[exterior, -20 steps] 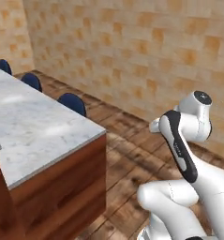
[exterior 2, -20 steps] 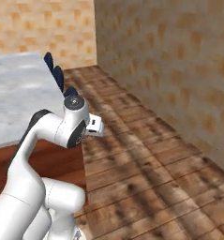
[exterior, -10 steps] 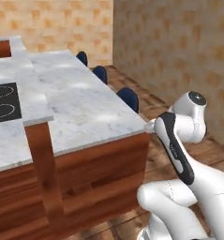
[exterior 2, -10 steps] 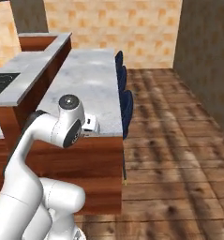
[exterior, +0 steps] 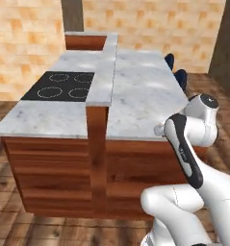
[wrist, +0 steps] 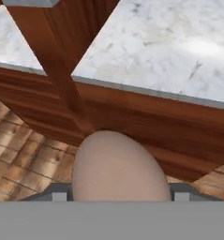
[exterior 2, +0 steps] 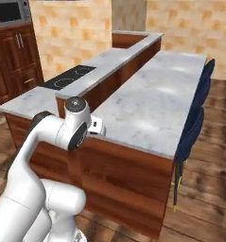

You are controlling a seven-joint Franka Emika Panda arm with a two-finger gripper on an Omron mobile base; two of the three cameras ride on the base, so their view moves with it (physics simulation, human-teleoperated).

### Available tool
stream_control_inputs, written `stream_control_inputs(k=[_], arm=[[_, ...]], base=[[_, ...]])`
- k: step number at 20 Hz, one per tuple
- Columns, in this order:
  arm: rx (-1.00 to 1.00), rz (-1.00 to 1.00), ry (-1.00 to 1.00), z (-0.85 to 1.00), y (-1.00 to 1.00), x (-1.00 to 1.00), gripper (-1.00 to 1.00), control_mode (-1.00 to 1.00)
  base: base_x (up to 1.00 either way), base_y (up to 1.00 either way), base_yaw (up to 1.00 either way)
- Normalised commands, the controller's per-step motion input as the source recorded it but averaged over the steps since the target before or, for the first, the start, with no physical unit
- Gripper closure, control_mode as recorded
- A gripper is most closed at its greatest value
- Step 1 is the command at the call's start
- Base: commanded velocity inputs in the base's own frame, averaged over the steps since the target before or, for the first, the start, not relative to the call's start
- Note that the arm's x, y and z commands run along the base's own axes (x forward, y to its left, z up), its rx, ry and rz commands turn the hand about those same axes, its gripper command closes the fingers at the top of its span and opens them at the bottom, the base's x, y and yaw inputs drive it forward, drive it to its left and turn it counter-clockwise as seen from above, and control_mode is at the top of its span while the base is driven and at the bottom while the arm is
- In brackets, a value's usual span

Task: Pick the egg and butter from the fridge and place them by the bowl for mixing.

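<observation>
Nearest the hand camera, the egg sits at 6 o'clock, a pale brown oval between the two grey finger bases of the claw. The jaws stand moderately apart and closed on the egg, so it is held. Just past it run the wood side of the island and the floor at 8 o'clock.

What changed is the outlook: a second ago both base views faced a brick wall and plank floor, with only a corner of the marble top. Now the base has swung round and the whole island lies ahead, with the cooktop at 10 o'clock and blue chairs along the right side.

I judge the egg is in transit to the bowl, butter still to fetch.
</observation>
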Motion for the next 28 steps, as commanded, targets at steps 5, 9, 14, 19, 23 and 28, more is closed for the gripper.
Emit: stream_control_inputs(k=[5, 9, 14, 19, 23, 28], arm=[[0.0, 0.0, 0.0, 0.0, 0.0, 0.0, 1.0, 1.0], [0.0, 0.0, 0.0, 0.0, 0.0, 0.0, 1.0, 1.0], [0.0, 0.0, 0.0, 0.0, 0.0, 0.0, 1.0, 1.0], [0.0, 0.0, 0.0, 0.0, 0.0, 0.0, 1.0, 1.0], [0.0, 0.0, 0.0, 0.0, 0.0, 0.0, 1.0, 1.0], [0.0, 0.0, 0.0, 0.0, 0.0, 0.0, 1.0, 1.0]], base=[[0.08, 0.0, 0.97], [0.4, 0.0, 0.64], [0.75, 0.0, 0.26], [0.62, -0.14, 0.43], [0.62, -0.15, 0.45], [0.73, -0.09, 0.39]])
